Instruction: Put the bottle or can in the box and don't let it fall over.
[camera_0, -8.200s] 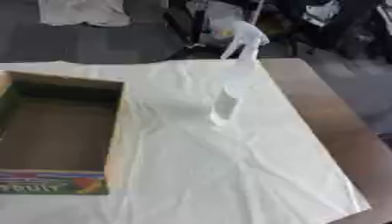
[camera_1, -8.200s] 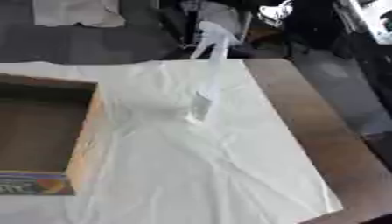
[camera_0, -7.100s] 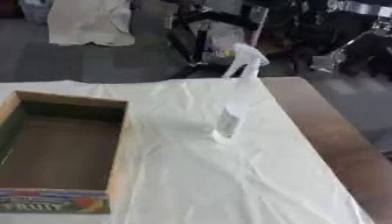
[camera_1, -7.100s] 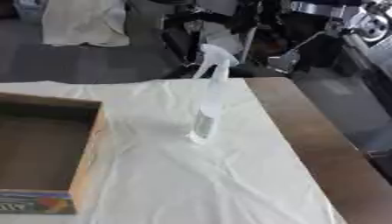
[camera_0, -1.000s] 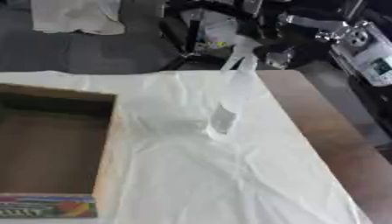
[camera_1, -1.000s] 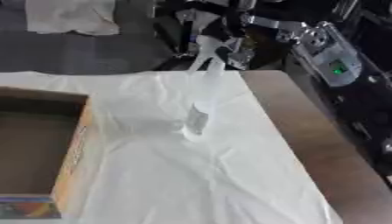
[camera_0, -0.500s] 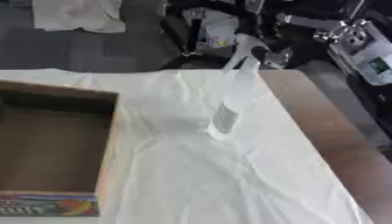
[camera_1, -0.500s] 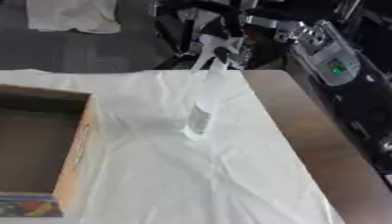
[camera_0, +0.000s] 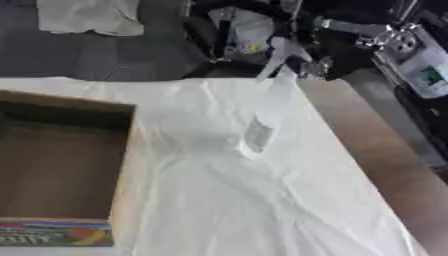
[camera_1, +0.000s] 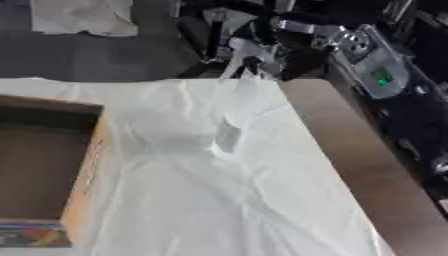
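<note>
Right hand (camera_0: 337, 57) seemingly beside upright bottle (camera_0: 267, 107)

head stereo pair, looking down, table (camera_0: 367, 150)

The spray bottle (camera_0: 267, 107) stands upright on the cloth (camera_0: 262, 200), right of the box (camera_0: 61, 165) and well apart from it. The right hand (camera_0: 328, 55) is just behind the bottle's top.

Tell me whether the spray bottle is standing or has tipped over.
Standing. The spray bottle is upright on the white cloth, nozzle on top, outside the box; right hand reaching near its nozzle.
</note>
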